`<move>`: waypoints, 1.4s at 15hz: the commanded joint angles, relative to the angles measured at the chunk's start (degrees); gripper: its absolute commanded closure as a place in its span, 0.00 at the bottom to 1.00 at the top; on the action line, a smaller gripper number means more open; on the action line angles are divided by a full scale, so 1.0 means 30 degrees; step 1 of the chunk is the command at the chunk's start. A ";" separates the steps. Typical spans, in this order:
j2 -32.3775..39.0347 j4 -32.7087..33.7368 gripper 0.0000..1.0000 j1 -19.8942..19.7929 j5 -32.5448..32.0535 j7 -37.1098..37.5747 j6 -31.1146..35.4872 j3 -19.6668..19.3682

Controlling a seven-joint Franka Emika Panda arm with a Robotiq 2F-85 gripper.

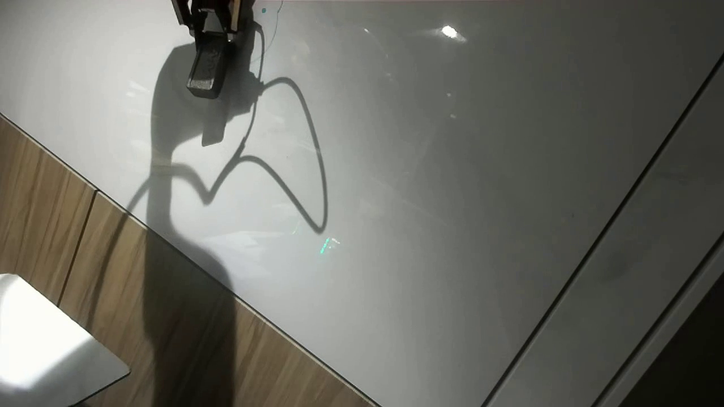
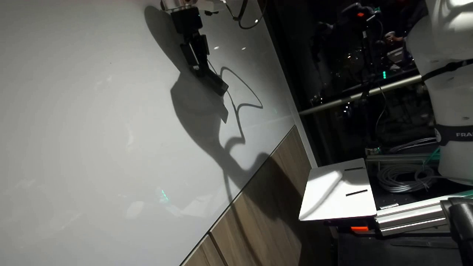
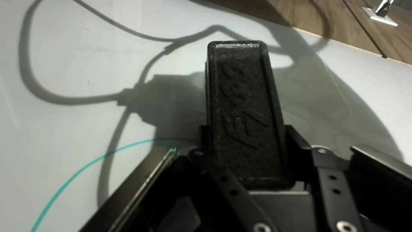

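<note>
A dark block with rounded edges and raised lettering, like an eraser, shows in the wrist view point(image 3: 241, 93) and in both exterior views point(image 1: 208, 70) point(image 2: 215, 82). My gripper point(image 3: 250, 141) is shut on its sides near one end; the far end sticks out beyond the fingers. The gripper also shows in both exterior views point(image 1: 212, 22) point(image 2: 196, 53). Behind the block is a glossy white surface point(image 1: 396, 169). The block's shadow lies apart from it, so it appears held off the surface. A thin teal curved line point(image 3: 80, 169) marks the surface left of the gripper.
Wood-grain panels point(image 1: 288, 353) border the white surface. A white plate point(image 2: 340, 195) stands near the white robot base point(image 2: 451, 103), with coiled cable point(image 2: 404, 177) and a metal rail point(image 2: 410, 221). Shadows of the arm and a cable fall across the surface. A dark seam point(image 1: 600, 237) crosses it.
</note>
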 commanded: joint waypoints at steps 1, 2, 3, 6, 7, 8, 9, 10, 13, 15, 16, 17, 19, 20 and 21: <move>0.0630 0.0726 0.69 -0.0764 0.0280 -0.0770 0.1091 -0.0976; 0.0611 0.0705 0.69 -0.0895 0.0353 -0.0815 0.1157 -0.1158; 0.0589 0.0805 0.69 -0.1036 0.0418 -0.0893 0.1131 -0.1337; 0.0764 0.1168 0.69 -0.1455 0.0600 -0.1072 0.1122 -0.1860; 0.0744 0.1148 0.69 -0.1569 0.0631 -0.1098 0.1199 -0.1990; 0.0751 0.1362 0.69 -0.1621 0.0723 -0.1096 0.1055 -0.2065; 0.0727 0.1452 0.69 -0.1656 0.0782 -0.1099 0.1041 -0.2125; 0.0669 0.1681 0.69 -0.1632 0.0901 -0.1050 0.0843 -0.2072; 0.0495 0.2158 0.69 -0.1440 0.1103 -0.0900 0.0378 -0.1749; 0.0410 0.2635 0.69 -0.1287 0.1018 -0.0839 0.0004 -0.1506; 0.0426 0.3003 0.69 -0.1218 0.0906 -0.0824 -0.0189 -0.1374; 0.0453 0.3396 0.69 -0.1173 0.0813 -0.0837 -0.0375 -0.1245; -0.0126 0.3641 0.69 -0.0960 0.0644 -0.0653 -0.0822 -0.0799; -0.0134 0.3976 0.69 -0.0889 0.0550 -0.0603 -0.0950 -0.0601; -0.0211 0.4252 0.69 -0.0803 0.0455 -0.0612 -0.0962 -0.0414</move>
